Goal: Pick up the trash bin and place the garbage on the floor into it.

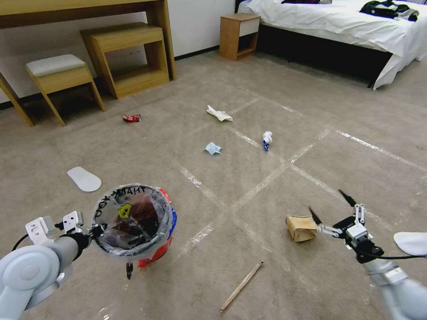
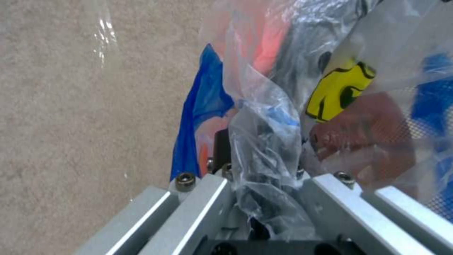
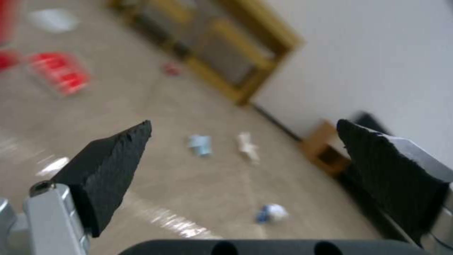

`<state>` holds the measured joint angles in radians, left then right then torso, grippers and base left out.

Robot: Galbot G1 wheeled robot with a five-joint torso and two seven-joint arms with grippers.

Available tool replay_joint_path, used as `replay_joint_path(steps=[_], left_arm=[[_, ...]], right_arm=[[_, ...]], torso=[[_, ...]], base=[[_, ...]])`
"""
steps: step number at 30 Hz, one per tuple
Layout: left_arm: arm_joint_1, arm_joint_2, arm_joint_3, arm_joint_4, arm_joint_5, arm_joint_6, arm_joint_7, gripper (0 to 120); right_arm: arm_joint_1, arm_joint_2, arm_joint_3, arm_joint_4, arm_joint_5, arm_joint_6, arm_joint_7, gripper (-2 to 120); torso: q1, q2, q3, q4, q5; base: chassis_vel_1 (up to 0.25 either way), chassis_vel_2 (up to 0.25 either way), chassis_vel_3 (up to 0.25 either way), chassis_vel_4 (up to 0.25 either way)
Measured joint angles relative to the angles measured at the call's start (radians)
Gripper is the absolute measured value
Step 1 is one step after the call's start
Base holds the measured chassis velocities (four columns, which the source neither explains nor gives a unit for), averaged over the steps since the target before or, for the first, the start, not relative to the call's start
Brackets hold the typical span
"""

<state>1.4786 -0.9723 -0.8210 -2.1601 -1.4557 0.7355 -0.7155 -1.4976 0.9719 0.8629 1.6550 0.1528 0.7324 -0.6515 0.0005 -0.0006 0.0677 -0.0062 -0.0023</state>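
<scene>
Left gripper point(image 1: 95, 231) is pinching the near rim of the bag-lined round red bin with a blue patch on its side, holding it above the beige carpet point(image 1: 249, 178), while right gripper point(image 1: 329, 206) is hovering spread wide beside the crumpled brown paper bag point(image 1: 301, 227).

A wooden stool point(image 1: 60, 73), nightstand point(image 1: 239, 34) and white-sheeted bed point(image 1: 338, 22) line the wall.
</scene>
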Motion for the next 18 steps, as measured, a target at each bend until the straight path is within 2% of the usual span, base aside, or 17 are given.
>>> replay_joint_path(steps=[3,8,11,13,15,18], left_arm=[[-0.008,-0.006,0.017,0.0,0.005,0.0,0.002,0],[-0.012,-0.005,0.022,0.003,0.008,0.0,0.003,0],[-0.01,-0.007,0.022,0.006,0.011,0.0,0.004,0],[-0.009,-0.009,0.022,0.006,0.011,0.0,0.005,0],[-0.007,-0.021,0.022,0.006,0.018,0.0,0.007,0],[-0.008,-0.036,0.025,0.006,0.028,0.0,0.007,0]], right_arm=[[-0.046,-0.083,-0.019,0.021,-0.028,0.019,-0.054,100],[-0.062,-0.135,-0.036,0.037,-0.059,0.023,-0.088,100],[-0.043,-0.2,-0.069,0.027,-0.09,0.029,-0.106,100],[-0.036,-0.218,-0.076,0.022,-0.098,0.031,-0.11,100],[-0.006,-0.285,-0.108,0.006,-0.115,0.033,-0.118,100],[0.012,-0.329,-0.139,-0.006,-0.116,0.033,-0.118,100]], torso=[[0.0,0.0,0.0,0.0,0.0001],[0.0,0.0,0.0,-0.0001,0.0004],[0.0,0.0,0.0,0.0,0.0005],[0.0,0.0,0.0,0.0,0.0004],[0.0,0.0,0.0,0.0001,0.0],[0.0,0.0,0.0,0.0001,0.0002]], base=[[0.0,0.0,0.0,0.0],[0.0,0.0,0.0,0.0],[0.0,0.0,0.0,0.0],[0.0,0.0,0.0,0.0],[0.0,0.0,0.0,0.0],[0.0,0.0,0.0,0.0]])
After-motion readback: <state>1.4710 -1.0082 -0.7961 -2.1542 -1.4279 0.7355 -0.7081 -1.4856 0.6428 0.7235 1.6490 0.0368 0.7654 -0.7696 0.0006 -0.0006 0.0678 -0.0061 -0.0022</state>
